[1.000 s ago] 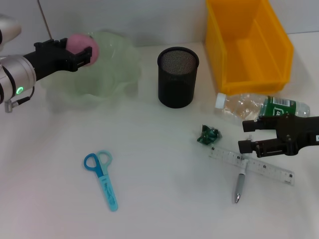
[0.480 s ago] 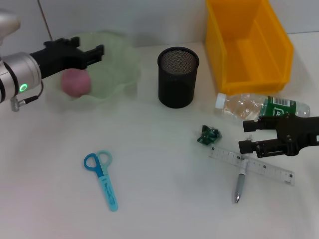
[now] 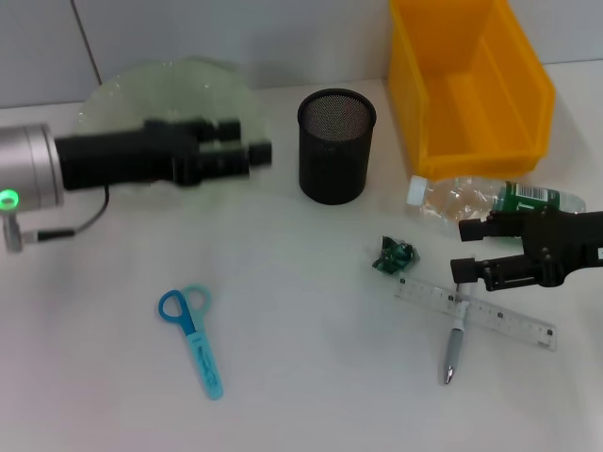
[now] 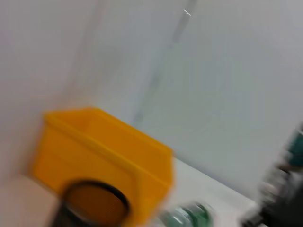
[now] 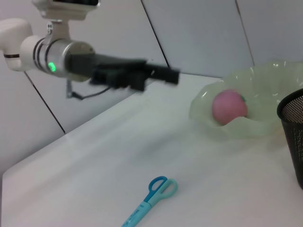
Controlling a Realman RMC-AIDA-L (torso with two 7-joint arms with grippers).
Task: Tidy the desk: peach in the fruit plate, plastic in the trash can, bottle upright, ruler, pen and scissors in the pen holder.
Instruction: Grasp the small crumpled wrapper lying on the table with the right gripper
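The peach lies inside the fruit plate, resting against its near wall, so that step reads as done; in the head view the left arm hides it. The left claw is empty, and its blurred fingers are wide apart; it sits high in front of the plate, pointing toward the pen holder. One second ago this claw gripped the peach above the plate rim; half a second ago the peach lay in the plate with the claw opened above it; the arm has since swung across and up. The likely next target for this arm is the scissors, lying flat on the tabletop well apart from the holder. Approach from above, align the fingers across the narrow blade section, and close fully before lifting, since a flat item can slip. The right claw hangs with its fingers set wide just above the ruler and pen, beside the lying bottle; it has shifted only slightly. The green plastic lies near the ruler's end, short of the yellow trash can.
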